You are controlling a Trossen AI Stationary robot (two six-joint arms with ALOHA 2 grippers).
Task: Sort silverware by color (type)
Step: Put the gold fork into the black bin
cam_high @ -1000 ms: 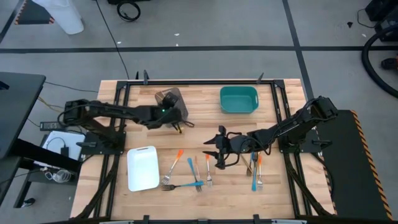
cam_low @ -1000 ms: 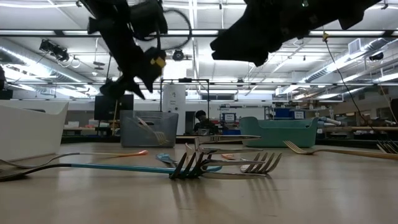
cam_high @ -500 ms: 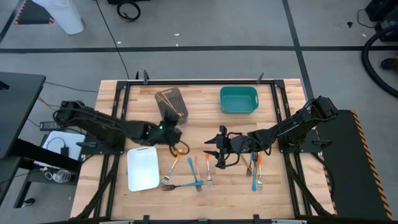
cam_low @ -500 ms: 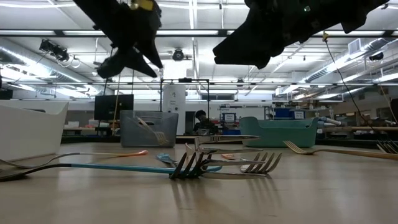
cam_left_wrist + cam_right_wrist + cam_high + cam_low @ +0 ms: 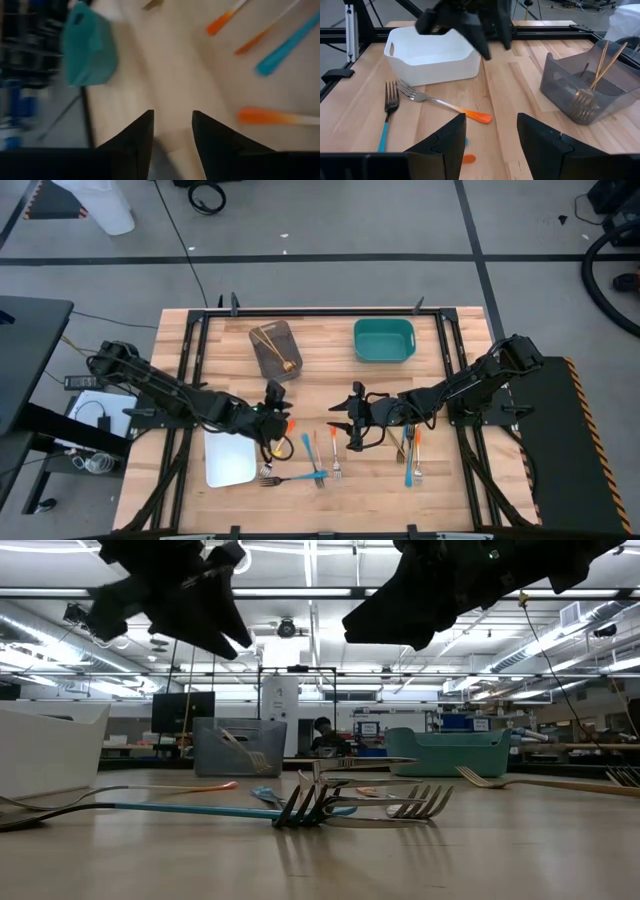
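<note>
- Wooden slatted table (image 5: 230, 345): some gold forks (image 5: 272, 346) are binned in grey tray (image 5: 277, 350); gold, orange, blue forks (image 5: 310, 457) are left.
- Left gripper (image 5: 272, 423), right gripper (image 5: 352, 423): both parted, nothing held.

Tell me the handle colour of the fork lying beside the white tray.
Orange handle on that fork, clearest in the right wrist view.

High view was set overhead, straight down, whole table (image 5: 450, 490) covered. Low view was placed at tabletop height, level, forks close. Wrist views were aimed past own fingers (grey tray (image 5: 582, 82) shared with high view).
</note>
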